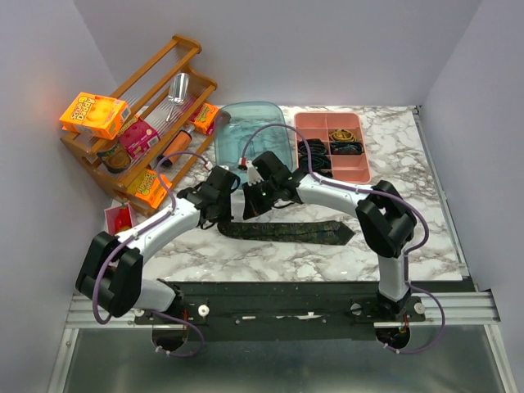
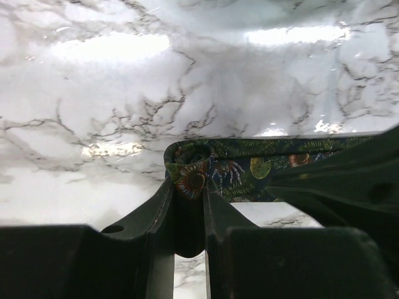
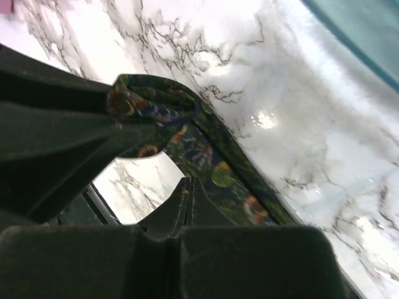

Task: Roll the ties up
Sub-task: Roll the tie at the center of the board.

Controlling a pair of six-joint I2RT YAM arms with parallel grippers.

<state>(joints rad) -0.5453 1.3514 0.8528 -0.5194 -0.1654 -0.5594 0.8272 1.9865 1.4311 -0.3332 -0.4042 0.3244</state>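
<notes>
We see a white marble-patterned table (image 1: 409, 164) with grey veining, closed in by a plain pale grey back wall (image 1: 327, 49) and matching side walls at left (image 1: 33, 82) and right (image 1: 491, 98). A slatted wooden rack (image 1: 185, 44) stands at an angle in the far left corner, and a ribbed aluminium rail (image 1: 458, 307) runs along the near edge above a dull grey panel (image 1: 286, 368). In the wrist views we find broad white glare patches (image 2: 118, 47) on the glossy tabletop.
</notes>
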